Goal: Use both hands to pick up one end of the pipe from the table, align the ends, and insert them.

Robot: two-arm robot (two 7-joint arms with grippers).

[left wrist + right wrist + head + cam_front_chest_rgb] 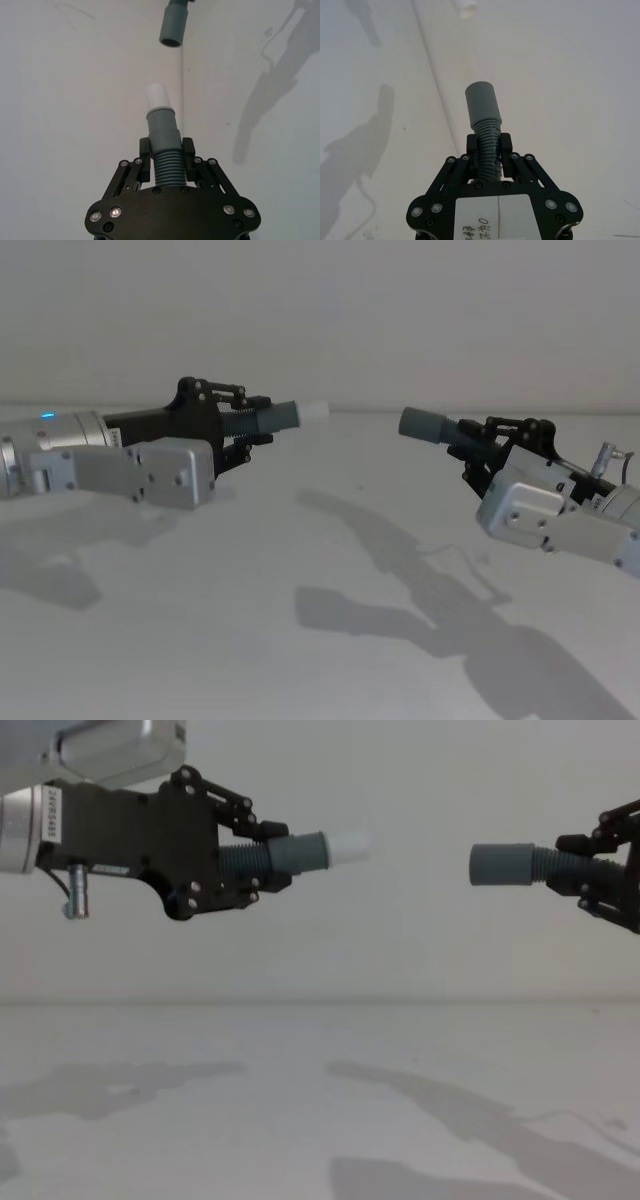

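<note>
Left end effector (265, 857): clamped on the ribbed section of the left hose piece (245, 857), with a black finger (145, 152) on each side just behind the smooth cuff. It hangs in the air on the robot's left and points toward the middle.

Right end effector (585, 870): clamped on the ribs of the right hose piece (555, 863) in the same way. It is raised on the robot's right and points back toward the middle.

Left hose piece: lifted clear of the tabletop (300, 1100). Its grey cuff and narrower white tube tip (345, 846) stick out past the fingers.

Right hose piece: also off the tabletop. Its wide grey cuff (502, 864) leads, and the left wrist view shows the cuff's open mouth.

Ends: the tip and the wide cuff face each other across an open gap and do not touch. In the chest view they are nearly level, with the tip a little higher than the cuff.

Tabletop: plain white, carrying grey shadows (400, 570) of both arms beneath the raised pieces.
</note>
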